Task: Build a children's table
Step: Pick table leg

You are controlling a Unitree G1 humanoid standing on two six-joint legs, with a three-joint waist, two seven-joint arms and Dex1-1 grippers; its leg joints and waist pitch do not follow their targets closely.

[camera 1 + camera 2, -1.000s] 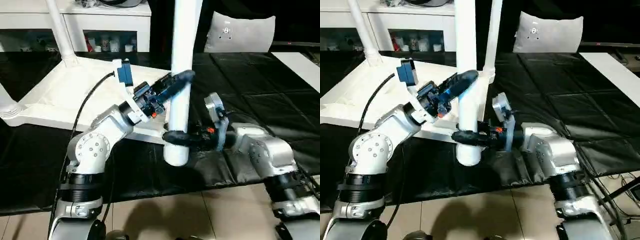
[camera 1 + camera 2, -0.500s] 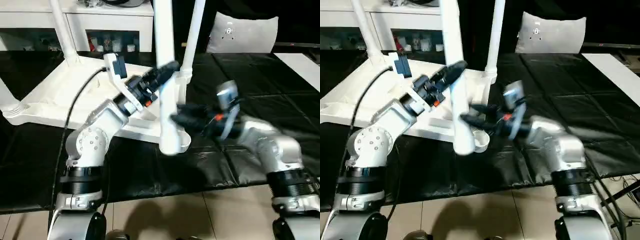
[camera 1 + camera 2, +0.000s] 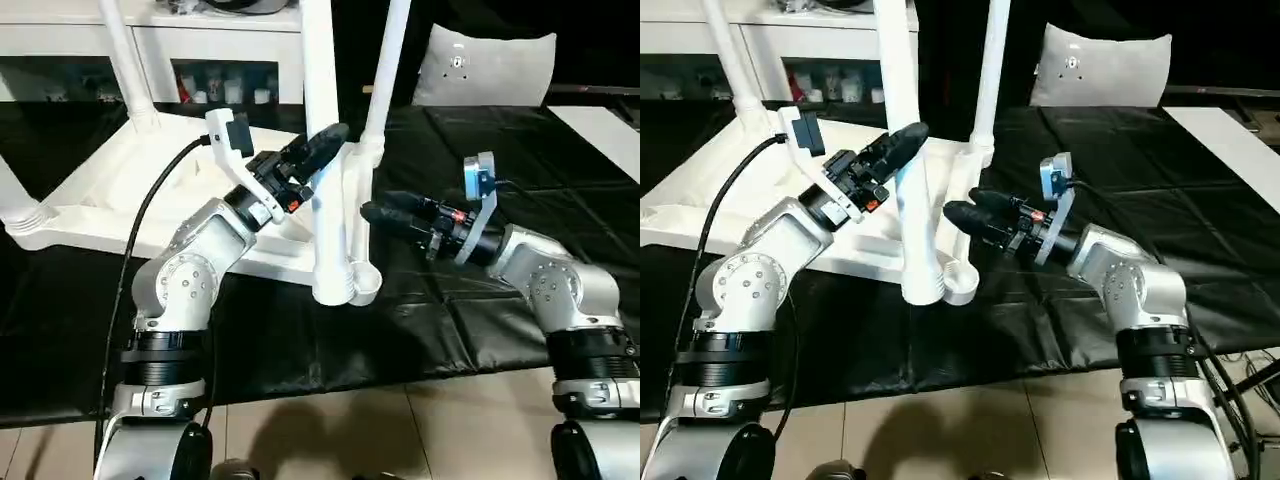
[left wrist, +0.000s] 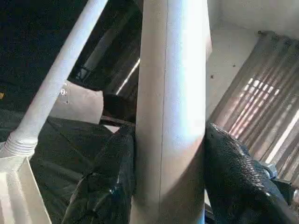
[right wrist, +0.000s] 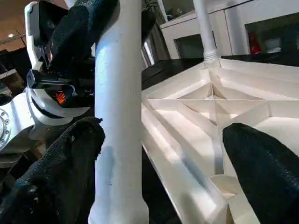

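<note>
The children's table top (image 3: 130, 190) lies upside down on the black mat, ribbed underside up. Three legs stand in its sockets: back left (image 3: 122, 60), back right (image 3: 388, 60), and left corner (image 3: 12, 195). My left gripper (image 3: 330, 135) is shut on a fourth white leg (image 3: 325, 230), held nearly upright; the left wrist view has that leg (image 4: 170, 116) between both fingers (image 4: 107, 186). The leg's lower end rests beside the near corner socket (image 3: 364, 288). My right gripper (image 3: 372, 212) stands open just right of the leg, not touching it, its fingers (image 5: 56, 172) wide apart.
A white cabinet (image 3: 200, 40) with glass doors stands behind the table. A white panel stands at the back right, and a flat white board (image 3: 600, 125) lies at the far right. The black mat (image 3: 500, 330) ends at tiled floor (image 3: 350, 430) near my body.
My right gripper has let go of the leg, opened wide and drawn back to the right. The left gripper has carried the leg leftward, its lower end now by the near corner socket.
</note>
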